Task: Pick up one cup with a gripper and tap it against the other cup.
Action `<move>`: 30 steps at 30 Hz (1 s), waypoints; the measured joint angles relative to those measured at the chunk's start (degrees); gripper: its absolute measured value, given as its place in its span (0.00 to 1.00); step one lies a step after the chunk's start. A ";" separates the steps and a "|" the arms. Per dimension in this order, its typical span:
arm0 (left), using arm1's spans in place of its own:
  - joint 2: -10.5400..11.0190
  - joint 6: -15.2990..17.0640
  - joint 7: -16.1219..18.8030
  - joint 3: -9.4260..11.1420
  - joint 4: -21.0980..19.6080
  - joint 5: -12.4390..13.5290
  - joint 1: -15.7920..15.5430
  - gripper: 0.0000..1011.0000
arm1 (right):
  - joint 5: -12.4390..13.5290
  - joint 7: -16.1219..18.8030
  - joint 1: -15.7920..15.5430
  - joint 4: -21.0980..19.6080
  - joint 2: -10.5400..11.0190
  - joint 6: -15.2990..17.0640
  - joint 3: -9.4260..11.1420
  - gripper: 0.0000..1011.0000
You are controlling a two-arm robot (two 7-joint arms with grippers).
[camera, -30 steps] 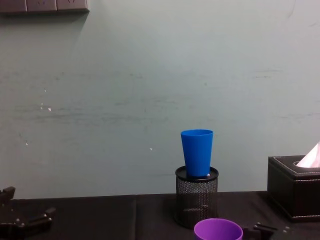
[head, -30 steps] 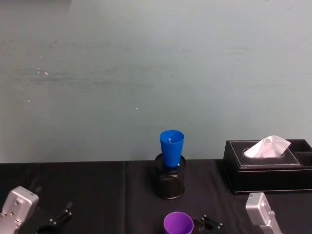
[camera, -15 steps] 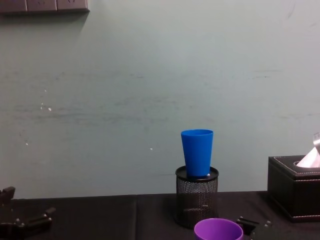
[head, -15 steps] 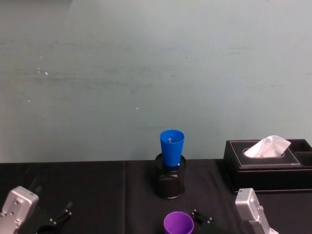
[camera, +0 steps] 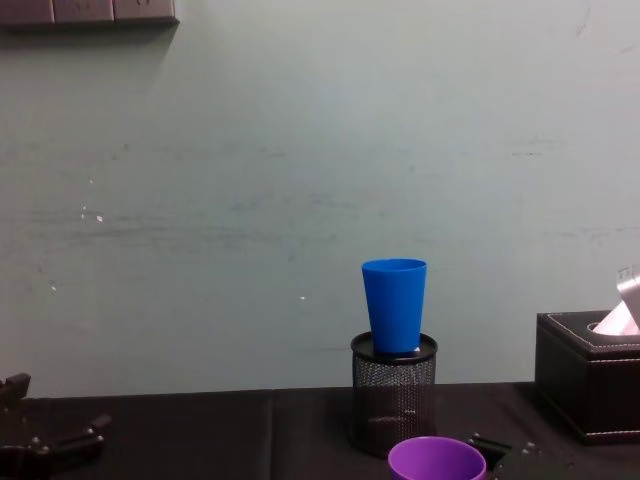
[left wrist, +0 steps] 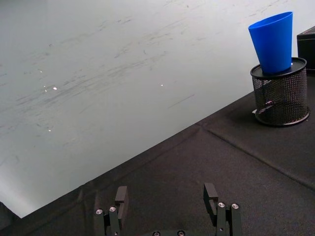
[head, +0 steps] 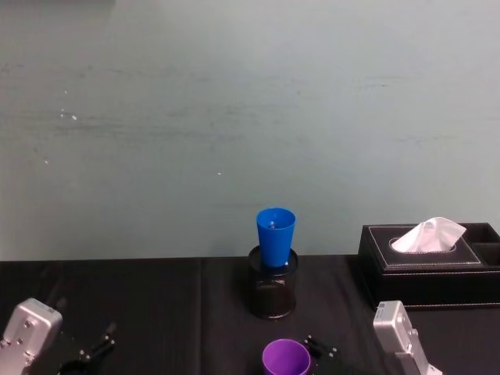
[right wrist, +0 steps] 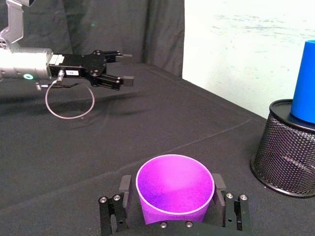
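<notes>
Around the purple cup (right wrist: 174, 191) the right tool (right wrist: 171, 183) sits open; left tool (left wrist: 166, 191) open, empty.

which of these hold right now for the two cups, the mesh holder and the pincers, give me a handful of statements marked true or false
1. The blue cup stands upright at the top of the black mesh holder. True.
2. The purple cup lies on its side. False: it stands upright with its open end up.
3. The right pincer has one finger on each side of the purple cup. True.
4. The left pincer holds the blue cup. False: it is open and empty, well apart from that cup.
5. The tissue box sits to the robot's left of the mesh holder. False: it is to the holder's right.
</notes>
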 joint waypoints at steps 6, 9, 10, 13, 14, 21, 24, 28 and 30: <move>0.00 0.00 0.00 0.00 0.00 0.00 0.00 0.99 | 0.00 0.01 0.00 -0.05 0.02 0.00 0.02 0.92; 0.00 0.00 0.00 0.00 0.00 0.00 0.00 0.99 | 0.01 0.01 -0.01 -0.06 0.03 0.00 0.03 0.87; 0.00 0.00 0.00 0.00 0.00 0.00 0.00 0.99 | 0.01 0.01 -0.02 -0.07 0.04 0.00 0.03 0.83; 0.00 0.00 0.00 0.00 0.00 0.00 0.00 0.99 | 0.01 0.02 -0.03 -0.09 0.05 0.00 0.05 0.78; 0.00 0.00 0.00 0.00 0.00 0.00 0.00 0.99 | 0.02 0.02 -0.03 -0.09 0.05 0.00 0.05 0.78; 0.00 0.00 0.00 0.00 0.00 0.00 0.00 0.99 | 0.04 0.02 -0.03 -0.13 0.08 0.00 0.07 0.74; 0.00 0.00 0.00 0.00 0.00 0.00 0.00 0.99 | 0.05 0.02 -0.03 -0.13 0.08 0.00 0.07 0.73; 0.00 0.00 0.00 0.00 0.00 0.00 0.00 0.99 | 0.06 0.03 -0.03 -0.13 0.08 0.00 0.07 0.72; 0.00 0.00 0.00 0.00 0.00 0.00 0.00 0.99 | 0.06 0.02 -0.03 -0.13 0.09 0.00 0.07 0.72</move>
